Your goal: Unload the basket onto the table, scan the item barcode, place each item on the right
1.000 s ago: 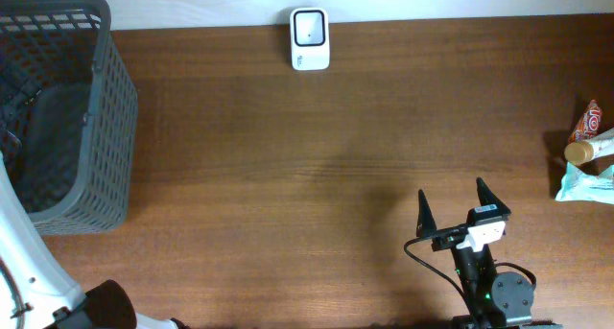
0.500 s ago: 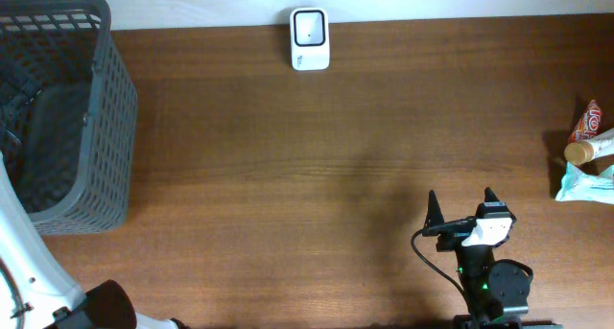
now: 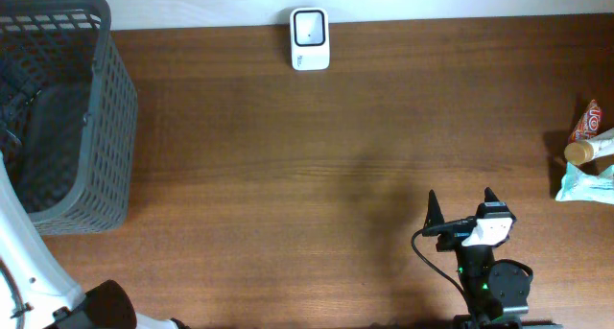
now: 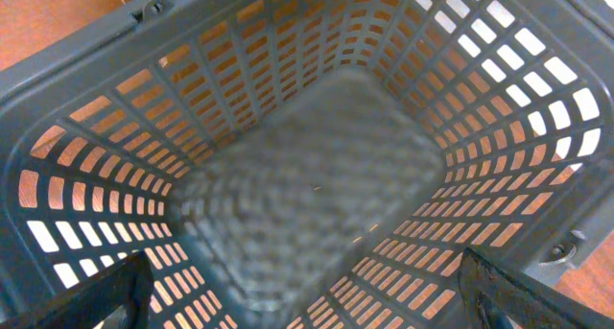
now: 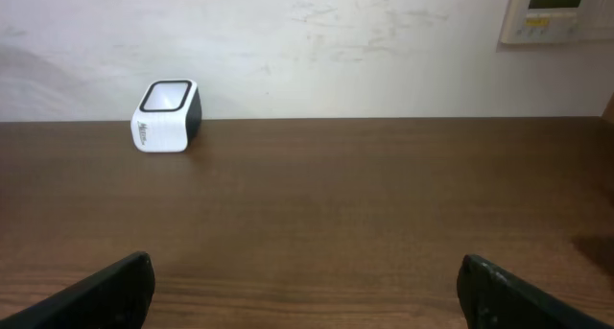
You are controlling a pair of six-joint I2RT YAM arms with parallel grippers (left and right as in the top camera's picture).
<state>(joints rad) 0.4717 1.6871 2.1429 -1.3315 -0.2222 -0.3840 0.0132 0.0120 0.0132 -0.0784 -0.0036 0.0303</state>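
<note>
**Clerk:** Near edge of the bench [image 3: 288, 176], right side?

**Checker:** One right gripper [image 3: 460, 197]. Black fingers spread wide with nothing between them, tips pointing toward the far edge. Its arm stands at the near edge.

**Clerk:** Near edge, left side?

**Checker:** One white arm [image 3: 24, 257], rising at the near-left corner and leaning over the basket [image 3: 115, 128]. The left gripper [image 4: 307, 295] shows only in its own wrist view. Fingers wide apart, empty, hanging above the basket's inside.

**Clerk:** The basket itself?

**Checker:** One, grey plastic, slotted walls, standing along the left edge up to the far-left corner. Its floor is blurred in the wrist view.

**Clerk:** Goods for scanning?

**Checker:** Three, bunched at the right edge about halfway back, partly cut off by the frame. Nearest, a pale blue packet [image 3: 583, 183]. Behind it and touching, what looks like a bottle [image 3: 578, 152] with a tan cap. Farthest, a red wrapper [image 3: 586, 121]. All lie well apart from both grippers. I cannot tell which is the one to be scanned.

**Clerk:** Far edge?

**Checker:** One scanner [image 3: 309, 38], a white box with a pale, dark-rimmed window, left of the middle of the far edge and well apart from the goods.

**Clerk:** Beyond the bench?

**Checker:** One pale wall [image 5: 336, 51], with a beige panel [image 5: 561, 8] at its upper right.
</note>
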